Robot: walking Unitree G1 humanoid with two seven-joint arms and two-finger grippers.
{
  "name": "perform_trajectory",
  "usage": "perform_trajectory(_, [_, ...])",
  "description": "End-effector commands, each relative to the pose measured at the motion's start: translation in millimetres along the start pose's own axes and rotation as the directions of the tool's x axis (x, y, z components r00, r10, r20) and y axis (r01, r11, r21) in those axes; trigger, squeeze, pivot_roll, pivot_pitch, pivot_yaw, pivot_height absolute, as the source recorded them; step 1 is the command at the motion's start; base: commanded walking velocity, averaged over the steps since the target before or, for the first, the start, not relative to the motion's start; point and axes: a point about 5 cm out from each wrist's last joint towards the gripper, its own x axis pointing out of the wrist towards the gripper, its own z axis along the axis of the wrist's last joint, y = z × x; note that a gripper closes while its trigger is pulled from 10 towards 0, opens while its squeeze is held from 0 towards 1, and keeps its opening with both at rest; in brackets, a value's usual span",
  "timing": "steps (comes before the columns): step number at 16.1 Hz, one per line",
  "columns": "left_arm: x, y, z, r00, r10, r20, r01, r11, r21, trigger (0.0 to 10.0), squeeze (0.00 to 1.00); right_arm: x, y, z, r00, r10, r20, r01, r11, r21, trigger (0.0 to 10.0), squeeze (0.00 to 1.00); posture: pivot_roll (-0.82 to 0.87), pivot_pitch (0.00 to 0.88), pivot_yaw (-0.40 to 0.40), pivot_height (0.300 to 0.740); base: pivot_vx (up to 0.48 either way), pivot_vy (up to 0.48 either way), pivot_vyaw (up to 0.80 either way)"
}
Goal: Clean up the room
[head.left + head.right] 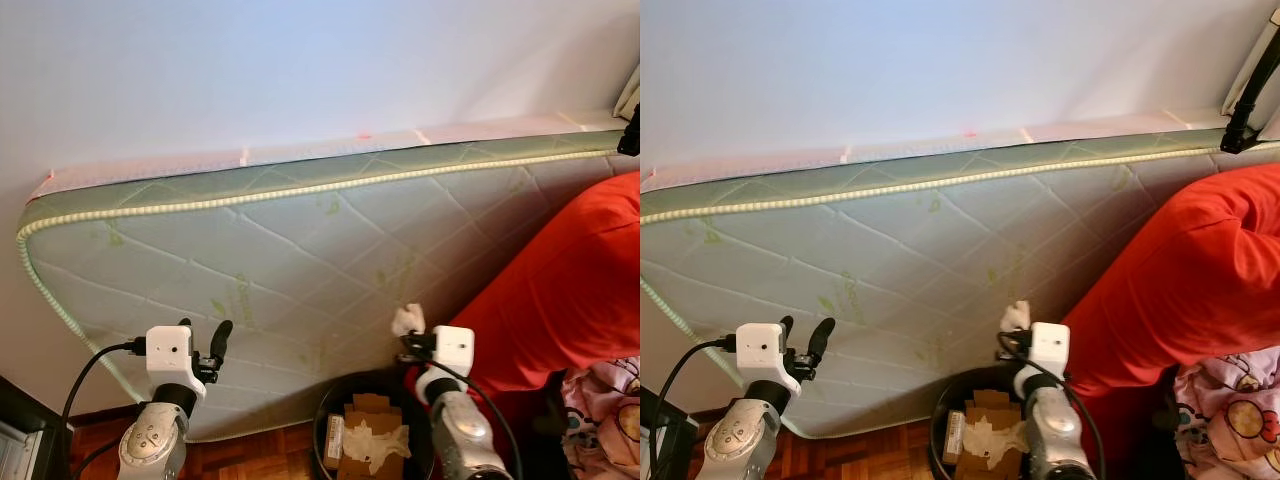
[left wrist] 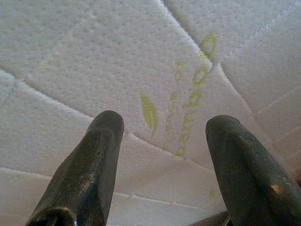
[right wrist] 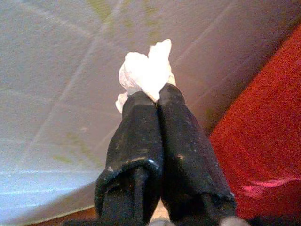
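Note:
My right gripper (image 1: 408,334) is shut on a crumpled white tissue (image 3: 146,73), held up just above the far rim of a black waste bin (image 1: 325,410). The bin stands on the floor between my arms and holds cardboard pieces (image 1: 368,408) and another white tissue (image 1: 378,440). In the right wrist view the two fingers (image 3: 141,136) press together with the tissue sticking out past their tips. My left gripper (image 1: 205,345) is raised at the left, open, with nothing between its fingers (image 2: 94,160), facing the mattress.
A quilted pale green mattress (image 1: 300,250) leans on its long edge against the white wall, right behind the bin. A red blanket (image 1: 570,290) is heaped at the right over pink patterned bedding (image 1: 605,410). Wooden floor (image 1: 250,455) shows below.

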Motion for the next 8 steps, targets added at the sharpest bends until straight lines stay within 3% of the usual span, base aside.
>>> perform_trajectory(1, [-0.9, 0.7, 4.5, 1.0, 0.001, 0.015, -0.001, 1.0, 0.004, 10.0, 0.0, 1.1, 2.7, -1.6, 1.0, 0.015, -0.022, -0.015, 1.0, -0.016, 10.0, 0.0, 0.14, 0.089, -0.05, 0.685, 0.0, 0.0, 0.0])
perform_trajectory(8, [0.6, -2.0, 4.3, 1.0, -0.006, 0.006, 0.006, 1.0, -0.001, 10.0, 0.0, 1.0, 0.3, -1.7, 1.0, 0.002, -0.022, -0.003, 1.0, -0.019, 10.0, 0.0, 0.14, 0.094, -0.042, 0.68, 0.0, 0.0, 0.0])
